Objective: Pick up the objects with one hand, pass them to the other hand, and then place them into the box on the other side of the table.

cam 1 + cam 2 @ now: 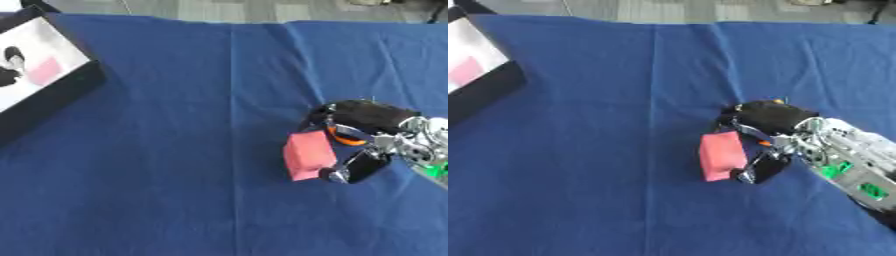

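Note:
A pink block (307, 154) sits at the right of the blue table. My right hand (363, 130) reaches in from the right edge, its fingers and thumb curled round the block's right side. Something orange (347, 138) shows inside the hand behind the block. The box (54, 90) with black walls and a white floor stands at the far left corner; a pink piece (44, 70) lies in it. My left hand's dark fingers show over the box at the left edge of the left eye view.
A blue cloth (175, 165) with a lengthwise fold covers the whole table. A grey floor (227, 9) shows past the far edge.

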